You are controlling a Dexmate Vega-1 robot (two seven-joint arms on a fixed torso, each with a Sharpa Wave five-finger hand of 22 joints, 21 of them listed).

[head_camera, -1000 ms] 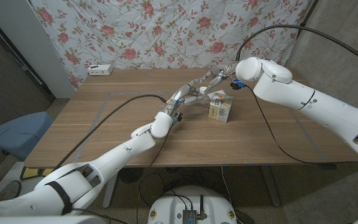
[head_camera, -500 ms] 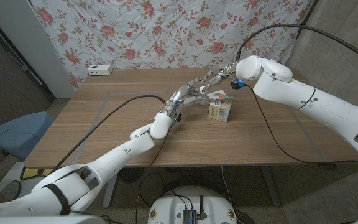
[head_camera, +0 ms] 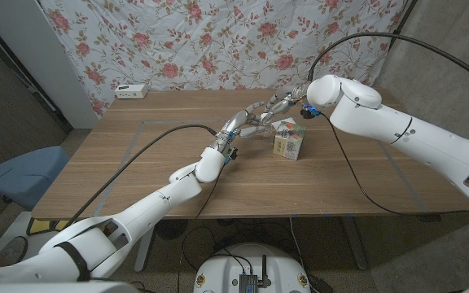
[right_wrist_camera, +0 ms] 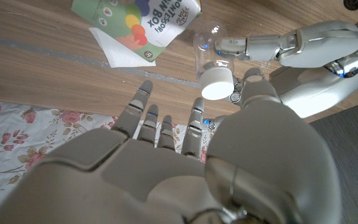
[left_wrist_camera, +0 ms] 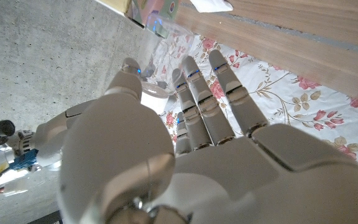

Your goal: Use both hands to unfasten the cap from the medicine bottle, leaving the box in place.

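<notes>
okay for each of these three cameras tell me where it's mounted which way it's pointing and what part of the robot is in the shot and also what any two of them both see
Head view: fixed on the robot's head, looking down over the wooden table; both arms reach in, left hand and right hand meeting beside the colourful cardboard box.
Left wrist view: on the left wrist, looking along the left hand's palm toward the clear plastic medicine bottle.
Right wrist view: on the right wrist, looking along the right hand's palm at the bottle's white round cap.
Shared: both wrist views show the bottle and box.
</notes>
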